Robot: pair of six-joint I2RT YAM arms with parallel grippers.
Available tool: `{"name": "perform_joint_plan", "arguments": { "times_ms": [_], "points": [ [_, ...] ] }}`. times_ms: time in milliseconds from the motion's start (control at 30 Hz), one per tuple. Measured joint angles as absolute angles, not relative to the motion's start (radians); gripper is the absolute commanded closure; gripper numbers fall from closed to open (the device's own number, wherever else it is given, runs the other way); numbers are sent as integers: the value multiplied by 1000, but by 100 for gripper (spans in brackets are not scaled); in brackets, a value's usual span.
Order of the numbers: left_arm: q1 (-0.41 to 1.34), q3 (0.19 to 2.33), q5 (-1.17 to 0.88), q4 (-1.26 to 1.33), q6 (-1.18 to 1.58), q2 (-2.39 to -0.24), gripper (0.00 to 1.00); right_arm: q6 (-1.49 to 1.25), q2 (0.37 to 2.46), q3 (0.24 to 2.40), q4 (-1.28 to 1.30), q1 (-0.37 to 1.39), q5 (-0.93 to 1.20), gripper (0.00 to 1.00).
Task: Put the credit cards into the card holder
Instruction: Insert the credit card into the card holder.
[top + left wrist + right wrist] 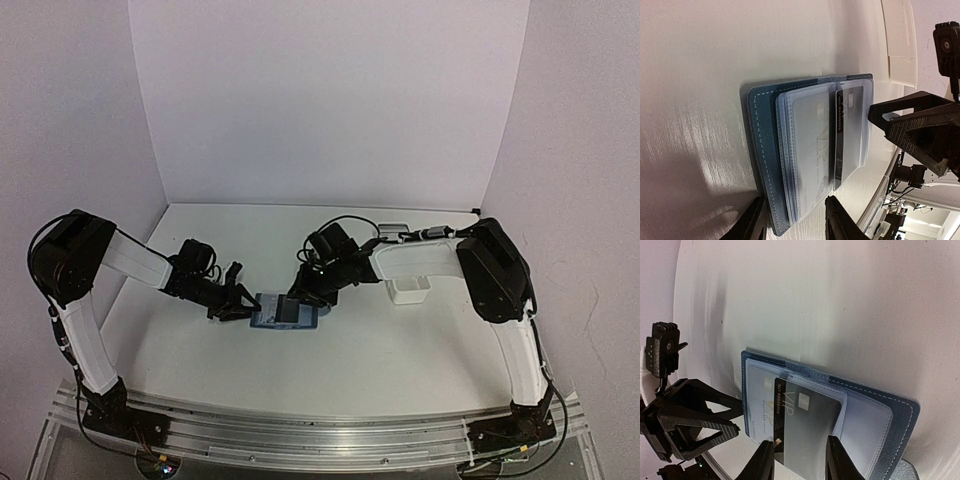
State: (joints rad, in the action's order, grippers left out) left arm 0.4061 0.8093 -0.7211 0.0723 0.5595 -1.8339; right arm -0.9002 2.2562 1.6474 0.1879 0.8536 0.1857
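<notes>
Black card (pixel 805 425) on holder at open right end effector (pixel 800 442); stitched blue card holder (pixel 902 420); left end effector (pixel 795 200) unclear

You have the card holder (pixel 285 312) lying open on the table (pixel 400 370), mid-table, ahead of both arm bases. The left gripper (pixel 236 303) sits at its left edge and the right gripper (pixel 302 298) over its right part. A card (pixel 807 420) lies on the holder's pocket pages, its end between the right gripper's fingers (pixel 765 460). The tray (pixel 408 291) stands to the holder's right, well apart.
</notes>
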Motion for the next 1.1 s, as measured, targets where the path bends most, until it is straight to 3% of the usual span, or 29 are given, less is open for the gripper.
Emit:
{"name": "perform_joint_plan", "arguments": {
  "times_ms": [200,467,833,1100],
  "points": [
    [408,810,-712,71,547,-1834,60,-908,2256,1637,165,854,187,67],
    [416,862,-628,-60,336,-1797,56,-912,2259,1614,149,854,184,67],
    [434,862,-605,-53,240,-1612,63,-918,2259,1568,93,854,180,67],
    [493,899,-632,54,390,-1810,64,-919,2259,1551,56,854,179,68]
  ]
}}
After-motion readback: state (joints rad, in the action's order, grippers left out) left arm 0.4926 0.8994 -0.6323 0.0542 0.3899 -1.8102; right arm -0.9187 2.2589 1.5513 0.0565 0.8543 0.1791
